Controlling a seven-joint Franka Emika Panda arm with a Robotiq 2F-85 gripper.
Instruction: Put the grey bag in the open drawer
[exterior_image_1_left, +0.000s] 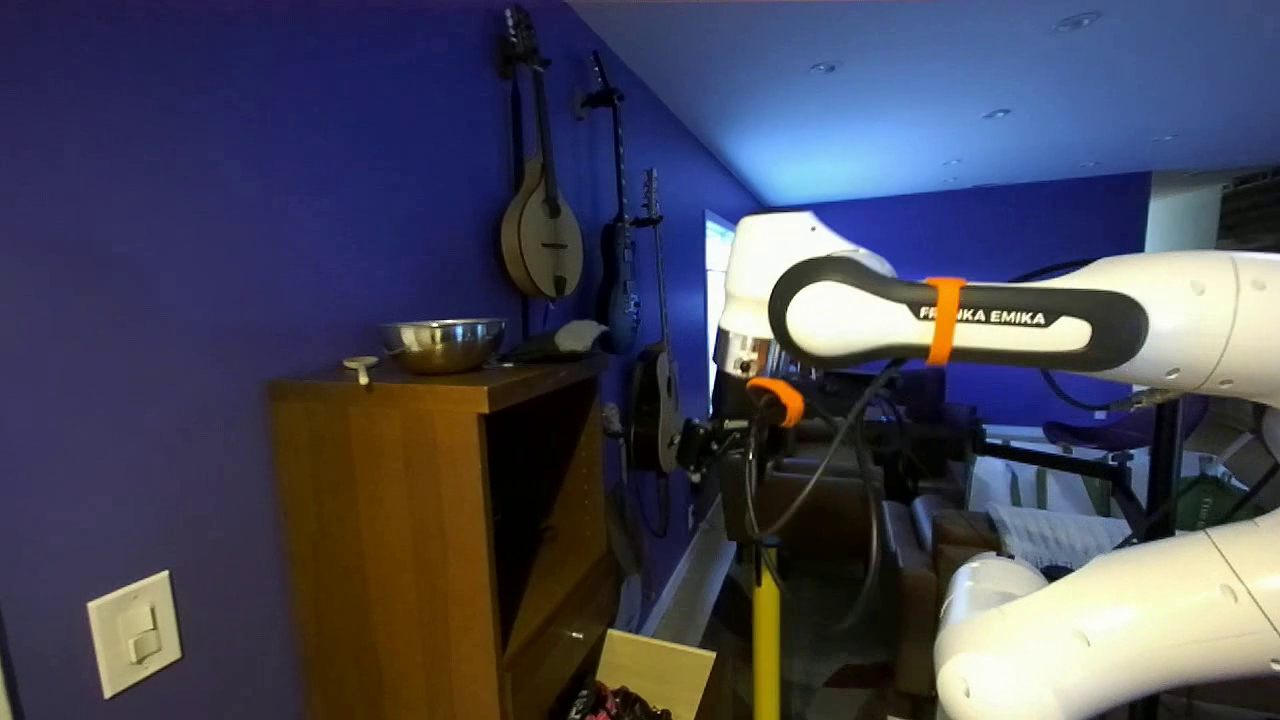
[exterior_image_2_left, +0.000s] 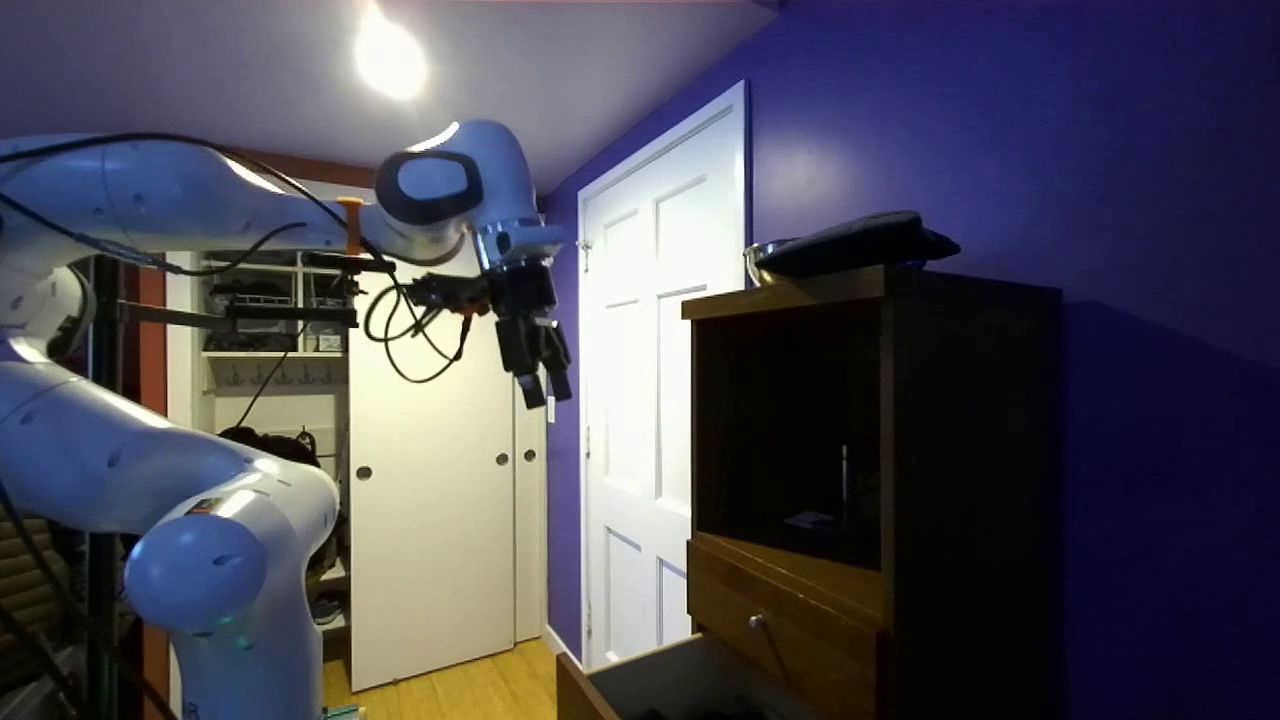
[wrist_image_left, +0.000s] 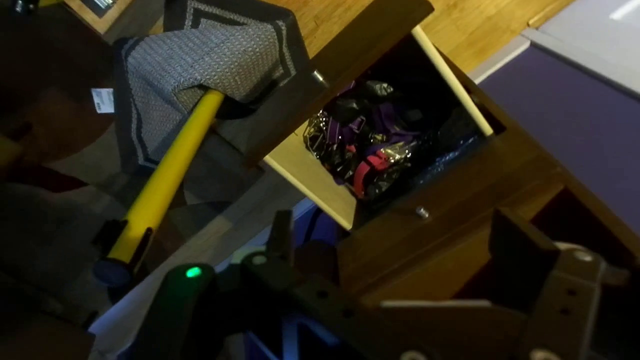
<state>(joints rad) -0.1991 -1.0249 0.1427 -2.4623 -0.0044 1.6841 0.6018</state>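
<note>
The grey bag lies on top of the wooden cabinet beside the metal bowl, with a pale part and a darker part. In an exterior view it looks dark and flat and partly covers the bowl. The open drawer sticks out low on the cabinet. It also shows in an exterior view and in the wrist view, with dark, purple and pink clutter inside. My gripper points down in the air in front of the cabinet, apart from it. In the wrist view its fingers are wide apart with nothing between them.
The metal bowl and a small white object stand on the cabinet. Above the drawer are a closed drawer and a dark upper compartment. A yellow pole stands near the drawer. Instruments hang on the wall.
</note>
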